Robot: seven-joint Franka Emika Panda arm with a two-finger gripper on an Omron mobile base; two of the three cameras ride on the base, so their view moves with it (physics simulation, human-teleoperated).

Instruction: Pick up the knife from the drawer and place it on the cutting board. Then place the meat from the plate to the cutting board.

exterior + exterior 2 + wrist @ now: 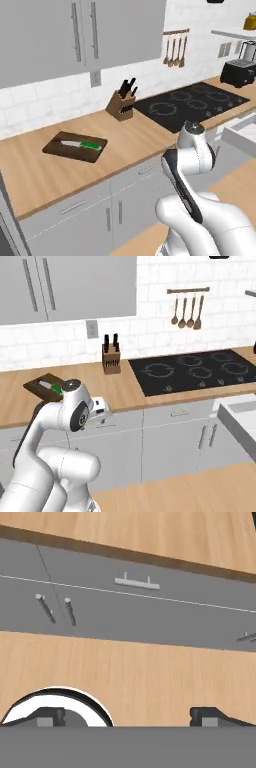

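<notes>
Wooden worktop (30,170) runs along the white-tiled wall, carrying the cutting board (75,146) with the knife (79,144) already lying on it, green handle toward the knife block (121,106) and blade away from it. The hand (127,716) sits high in front of the grey cabinet fronts, pointing down at the floor, with a drawer front's bar handle (137,582) ahead of it and the worktop edge beyond that. Its fingertips (206,716) stand wide apart with nothing between them, so it is released and empty.

With the knife placed, the meat is the next thing to fetch, I judge; neither it nor the plate can be made out from here, so their place relative to the hand is unknown. A white box edge (241,131), likely the drawer, juts out far off to the hand's side. A drumstick-like piece should be light but soft and somewhat slick, so pinching across its thicker middle, with gentle pressure, seems safest.
</notes>
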